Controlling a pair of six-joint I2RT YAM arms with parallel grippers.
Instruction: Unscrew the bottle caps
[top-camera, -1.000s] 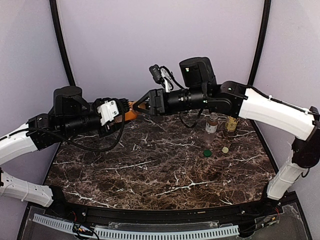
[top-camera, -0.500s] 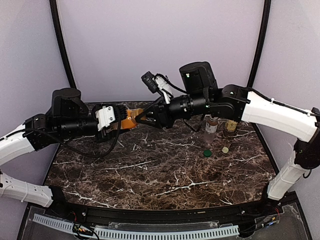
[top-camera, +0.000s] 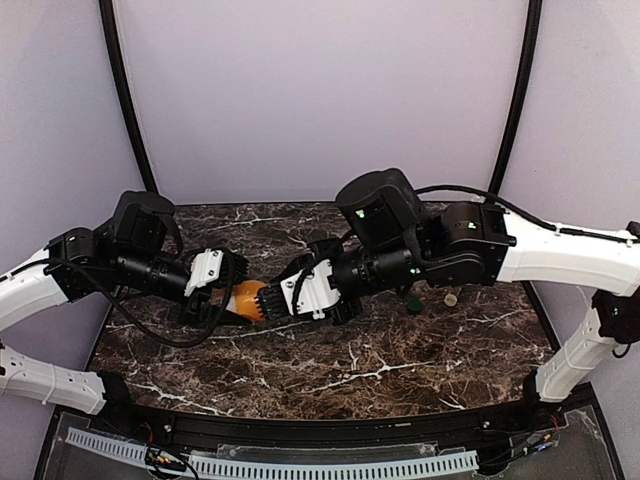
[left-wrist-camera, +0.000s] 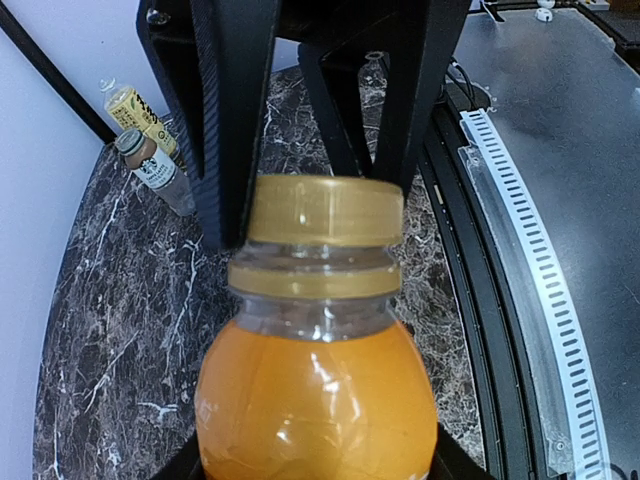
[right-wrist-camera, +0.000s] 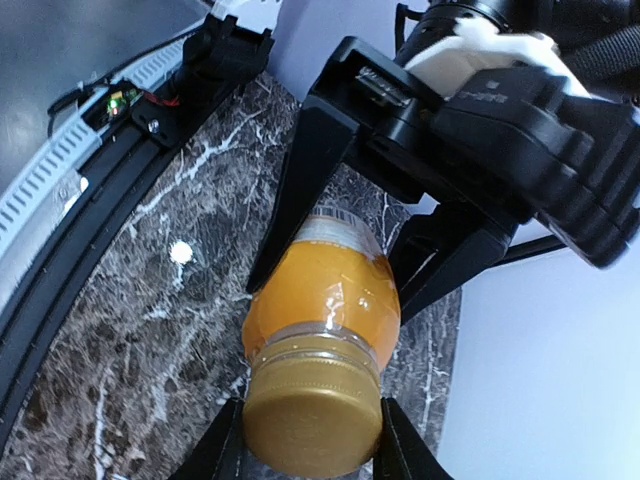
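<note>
The squat orange juice bottle (top-camera: 246, 298) lies sideways well above the table, held by its body in my left gripper (top-camera: 238, 298). My right gripper (top-camera: 274, 300) faces it and is shut on its golden-orange cap (right-wrist-camera: 313, 420), with a finger (right-wrist-camera: 222, 452) on each side. In the left wrist view the cap (left-wrist-camera: 322, 210) sits between the right gripper's black fingers (left-wrist-camera: 232, 120), on the bottle (left-wrist-camera: 315, 400). The dark green cap (top-camera: 413, 305) and cream cap (top-camera: 451, 299) lie loose on the table. The tea bottle (left-wrist-camera: 133, 107) and the slim clear bottle (left-wrist-camera: 158, 170) stand at the back.
The marble table (top-camera: 330, 365) ends in a black rail and a white slotted strip (top-camera: 300, 465) at the near edge. Purple walls and two black poles (top-camera: 128, 100) enclose the back and sides. The right arm hides the two standing bottles in the top view.
Both arms came down and forward from the back of the table, carrying the orange bottle well above the table's middle. The right gripper now clamps the cap.
</note>
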